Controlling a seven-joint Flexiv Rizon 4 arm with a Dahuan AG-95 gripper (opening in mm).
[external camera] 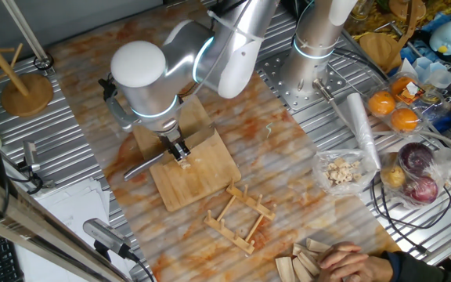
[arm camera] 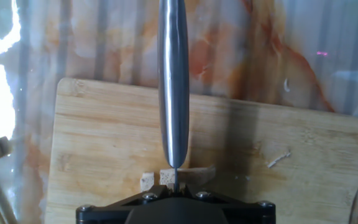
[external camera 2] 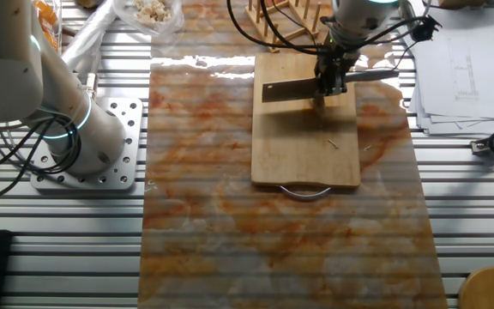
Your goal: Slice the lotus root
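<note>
While the lotus root point(arm camera: 166, 178) lay in small pale pieces on the wooden board point(arm camera: 104, 143), you had it directly under the knife point(arm camera: 174, 81), whose blade ran away from the gripper point(arm camera: 174, 186). The jaws were closed on the knife. The clear bag point(external camera: 343, 170) held pale chunks, well apart.

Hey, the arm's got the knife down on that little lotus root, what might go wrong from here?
1. The small pale lotus root pieces are unheld, so the steel knife may push them aside instead of cutting.
2. They lie near the middle of the wooden cutting board; loose chunks could roll off.
3. The gripper holds the knife blade next to the handle; it might twist under pressure.
</note>
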